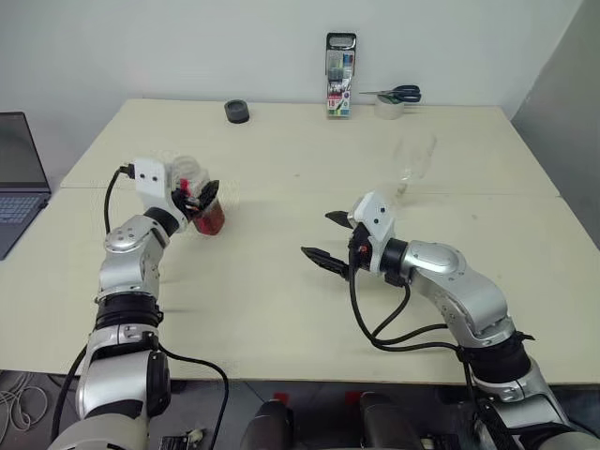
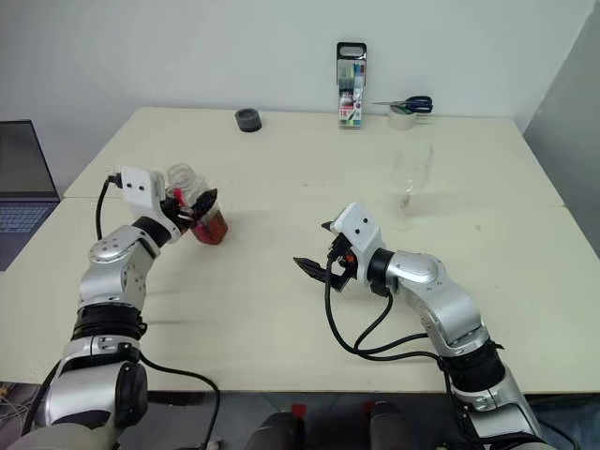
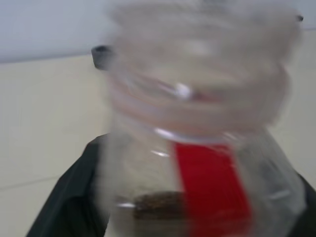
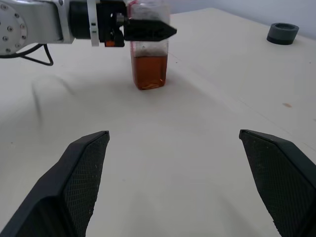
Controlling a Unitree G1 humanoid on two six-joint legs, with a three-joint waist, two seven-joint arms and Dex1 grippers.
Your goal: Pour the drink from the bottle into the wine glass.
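Bottle (image 1: 204, 208) stands on the left part of the counter (image 1: 281, 281), upright as far as the head views show, with the reddish-brown drink (image 1: 210, 220) filling its lower part. The left gripper (image 1: 199, 197) has its black fingers on either side of the bottle; whether they press it or stand just off it I cannot tell. The right gripper (image 1: 323, 236) hangs over the middle of the counter, fingers spread wide and holding nothing. The wine glass (image 2: 410, 183) stands empty further back on the right, well apart from the bottle. A marker pack (image 1: 339, 75), scissors (image 1: 398, 93) on a tape roll (image 1: 389, 109) and a small dark roll (image 1: 237, 112) sit along the far edge.

In the left wrist view the bottle (image 3: 197, 148) is very close, its red label strip (image 3: 210, 187) facing the camera.

In the right wrist view the two fingers (image 4: 84, 173) stand wide apart, with the bottle (image 4: 148, 59) and left gripper (image 4: 143, 29) ahead.
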